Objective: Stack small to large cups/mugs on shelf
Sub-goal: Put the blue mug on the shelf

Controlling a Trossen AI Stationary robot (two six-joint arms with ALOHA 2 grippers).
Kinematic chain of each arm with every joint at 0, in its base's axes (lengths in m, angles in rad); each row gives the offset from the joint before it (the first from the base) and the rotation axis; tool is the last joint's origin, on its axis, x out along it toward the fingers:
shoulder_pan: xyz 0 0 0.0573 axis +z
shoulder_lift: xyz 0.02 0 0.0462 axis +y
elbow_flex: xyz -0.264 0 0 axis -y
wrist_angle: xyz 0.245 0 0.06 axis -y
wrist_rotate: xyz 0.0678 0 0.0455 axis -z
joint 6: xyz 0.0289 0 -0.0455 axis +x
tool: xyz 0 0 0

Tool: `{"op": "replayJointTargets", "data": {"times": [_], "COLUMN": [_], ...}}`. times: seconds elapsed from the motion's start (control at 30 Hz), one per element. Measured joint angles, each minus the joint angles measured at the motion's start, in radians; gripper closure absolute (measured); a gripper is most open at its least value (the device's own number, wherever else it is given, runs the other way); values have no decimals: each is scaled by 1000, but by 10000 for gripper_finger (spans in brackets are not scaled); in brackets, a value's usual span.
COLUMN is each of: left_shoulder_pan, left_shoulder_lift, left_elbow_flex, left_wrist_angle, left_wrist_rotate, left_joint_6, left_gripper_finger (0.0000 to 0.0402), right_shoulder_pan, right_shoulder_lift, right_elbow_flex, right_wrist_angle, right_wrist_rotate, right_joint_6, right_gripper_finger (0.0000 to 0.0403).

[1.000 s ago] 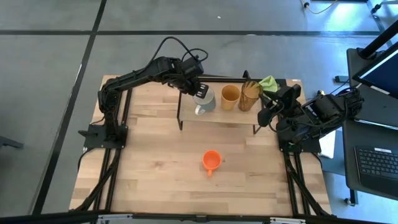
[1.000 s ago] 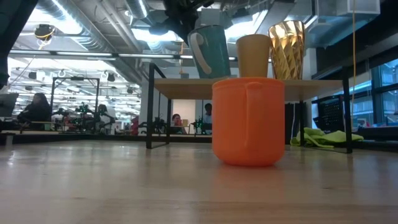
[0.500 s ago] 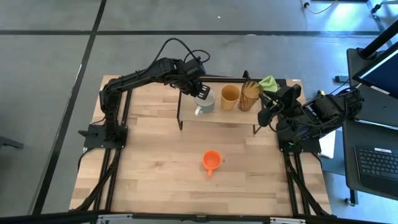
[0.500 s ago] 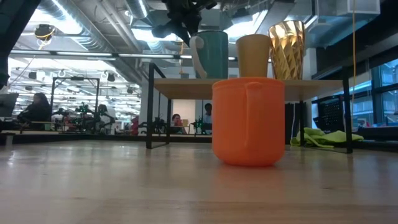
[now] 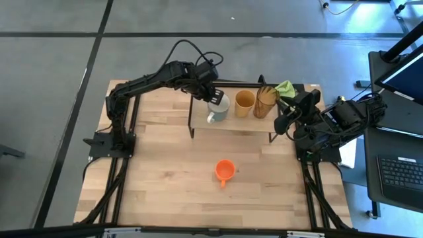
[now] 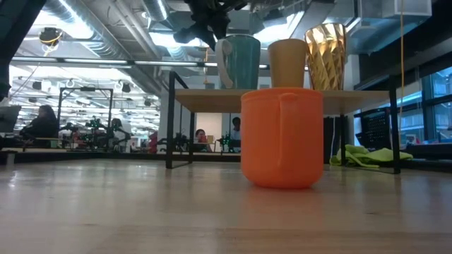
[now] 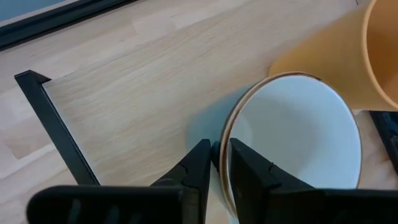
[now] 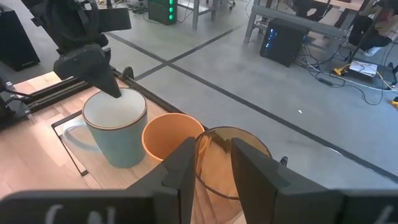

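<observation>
Left gripper (image 5: pixel 213 97) jaws straddle the teal mug (image 5: pixel 217 108) rim on the shelf (image 5: pixel 198 122), loosened to release; right jaws' state unclear.

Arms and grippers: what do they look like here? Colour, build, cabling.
Both arms are black and jointed, rising from black frame rails along the table edges. A loose black cable arcs over the left arm; the right arm is bulkier, with cable bundles at its wrist. Left gripper and right gripper each have two flat, dark, tapering fingers. No markings are legible.
</observation>
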Motion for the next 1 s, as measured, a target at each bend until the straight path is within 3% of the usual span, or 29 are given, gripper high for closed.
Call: {"op": "replayJointTargets", "data": {"times": [0.4,0.63,0.83,1.0], "left_shoulder_pan": [-16,-127,-192,-193], "left_shoulder_lift": [-64,-85,-66,-42], "left_elbow_flex": [2,1,1,1], "left_wrist_angle": [-10,-204,-195,-179], "left_wrist_rotate": [9,-58,-205,-208], "left_joint_6": [23,45,33,32], "left_gripper_finger": [353,368,397,400], "right_shoulder_pan": [0,0,0,0], "right_shoulder_lift": [0,-5,-5,-5], "right_elbow_flex": [0,-3,-3,-3], "right_wrist_angle": [-17,-23,-22,-17], "right_wrist_rotate": [-12,-19,-10,-25], "right_joint_6": [14,26,26,27], "right_gripper_finger": [299,299,299,299]}}
